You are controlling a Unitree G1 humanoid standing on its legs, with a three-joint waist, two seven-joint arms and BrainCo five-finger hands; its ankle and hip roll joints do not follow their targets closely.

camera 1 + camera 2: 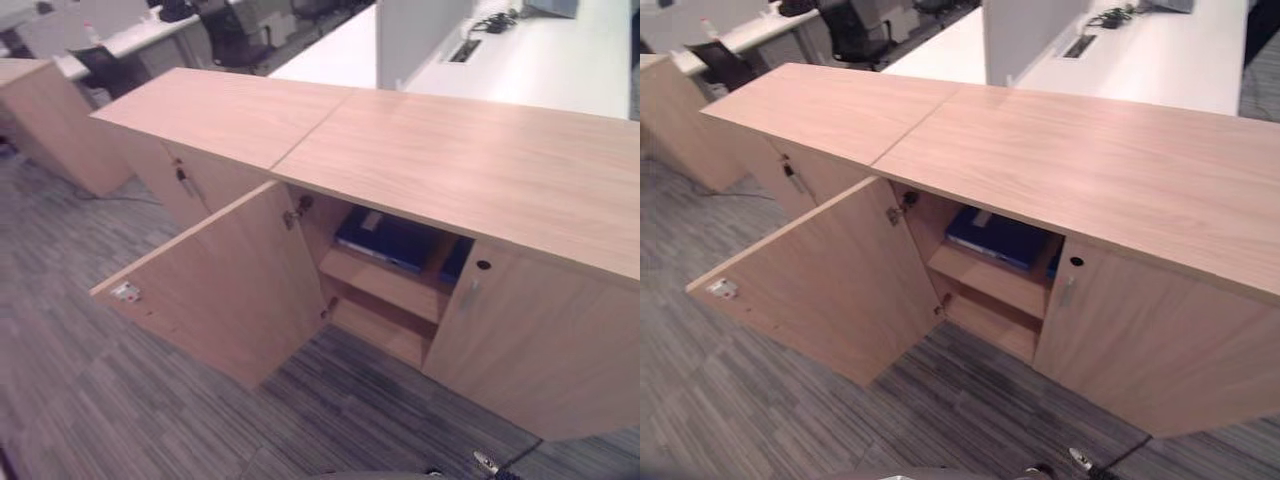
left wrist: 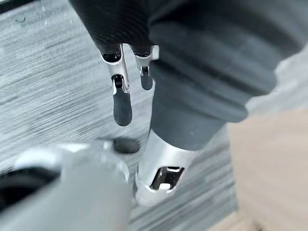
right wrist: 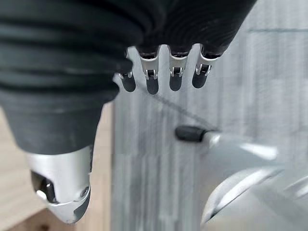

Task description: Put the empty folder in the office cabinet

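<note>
Folder (image 1: 385,240), blue, lies flat on upper shelf (image 1: 385,282) of office cabinet (image 1: 470,165), left door (image 1: 215,285) swung open; left hand (image 2: 122,96) and right hand (image 3: 163,77) hang relaxed, empty, over carpet (image 1: 90,400).

no readable text, labels, numbers or signs on anything

folder (image 1: 385,240) on shelf (image 1: 385,283) in cabinet (image 1: 470,160)
</note>
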